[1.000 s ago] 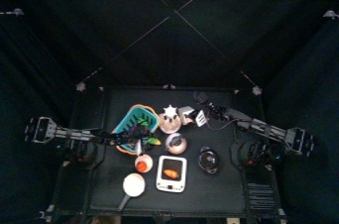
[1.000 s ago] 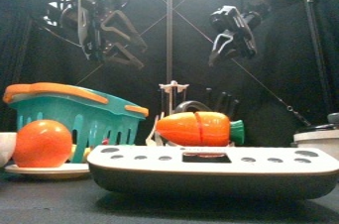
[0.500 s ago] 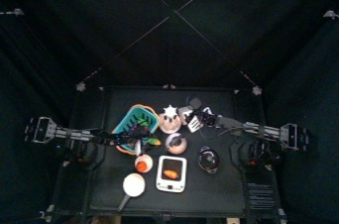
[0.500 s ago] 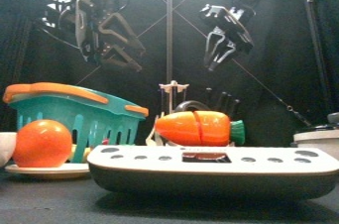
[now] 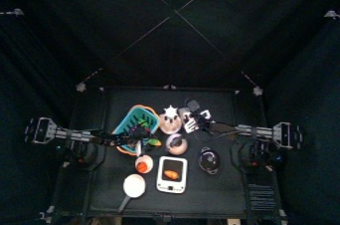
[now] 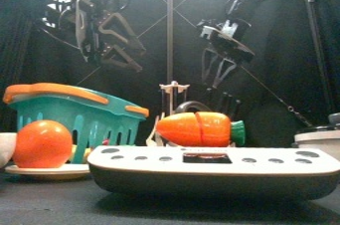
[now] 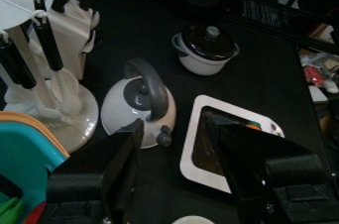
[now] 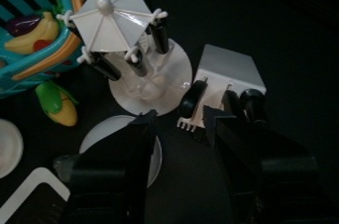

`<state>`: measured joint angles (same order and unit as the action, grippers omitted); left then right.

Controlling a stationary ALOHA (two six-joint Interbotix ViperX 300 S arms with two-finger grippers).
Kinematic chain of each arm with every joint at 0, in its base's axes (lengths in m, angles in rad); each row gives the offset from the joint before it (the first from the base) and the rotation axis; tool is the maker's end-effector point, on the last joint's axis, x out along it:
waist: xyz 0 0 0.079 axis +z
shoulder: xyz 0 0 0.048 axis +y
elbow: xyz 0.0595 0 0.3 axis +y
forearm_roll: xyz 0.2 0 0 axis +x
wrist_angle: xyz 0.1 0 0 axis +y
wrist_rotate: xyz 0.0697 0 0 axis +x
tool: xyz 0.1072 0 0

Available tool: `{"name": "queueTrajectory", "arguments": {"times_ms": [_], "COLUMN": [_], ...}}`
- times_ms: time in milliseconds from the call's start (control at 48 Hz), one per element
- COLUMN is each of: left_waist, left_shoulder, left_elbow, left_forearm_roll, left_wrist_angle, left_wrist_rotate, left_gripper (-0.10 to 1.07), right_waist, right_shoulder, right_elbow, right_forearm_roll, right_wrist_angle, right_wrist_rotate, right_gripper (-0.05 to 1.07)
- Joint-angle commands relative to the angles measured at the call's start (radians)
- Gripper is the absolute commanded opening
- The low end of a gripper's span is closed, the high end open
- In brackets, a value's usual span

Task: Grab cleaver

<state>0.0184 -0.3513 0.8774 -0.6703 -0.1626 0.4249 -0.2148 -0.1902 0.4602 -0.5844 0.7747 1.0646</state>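
Two arms hang above the table. The left gripper (image 7: pixel 185 139) is near the teal basket (image 6: pixel 74 110), fingers apart and holding nothing. At mid-table stands the white utensil rack (image 8: pixel 119 15). A knife block with dark-handled tools stands just beside its base; I cannot tell which one is the cleaver. The right gripper (image 8: pixel 192 141) hovers over the block, fingers spread and empty.

Judgement: the blade is probably thin, stiff, light and slick. Pinch squarely across the flat faces, near the dark handle end, so it does not twist out.
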Motion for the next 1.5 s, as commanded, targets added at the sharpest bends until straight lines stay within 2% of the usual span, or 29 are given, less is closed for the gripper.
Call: {"name": "queueTrajectory", "arguments": {"times_ms": [0,354,646,1021,1229,1479], "left_waist": [-0.002,-0.002,-0.002,-0.002,-0.002,-0.002], "left_shoulder": [0.0,0.0,0.0,0.0,0.0,0.0], "left_elbow": [-0.011,-0.006,-0.002,0.002,0.002,0.002], "left_forearm_roll": [0.002,0.0,0.0,0.0,0.0,0.0], "left_wrist_angle": [-0.008,-0.009,-0.008,-0.008,-0.008,-0.008], "left_wrist_rotate": [0.002,0.003,0.002,0.002,0.002,0.002], "left_gripper": [0.87,0.87,0.87,0.87,0.87,0.87], "right_waist": [-0.005,-0.02,-0.04,-0.044,-0.038,-0.012], "right_shoulder": [0.0,0.075,0.114,0.101,0.092,0.064], "right_elbow": [-0.02,-0.071,-0.107,-0.101,-0.101,-0.11], "right_forearm_roll": [-0.006,-0.008,-0.021,-0.026,-0.032,-0.029], "right_wrist_angle": [-0.003,0.011,0.066,0.092,0.13,0.155], "right_wrist_rotate": [0.003,0.003,0.003,0.003,0.003,0.003], "right_gripper": [0.78,0.78,0.64,0.58,0.51,0.51]}}
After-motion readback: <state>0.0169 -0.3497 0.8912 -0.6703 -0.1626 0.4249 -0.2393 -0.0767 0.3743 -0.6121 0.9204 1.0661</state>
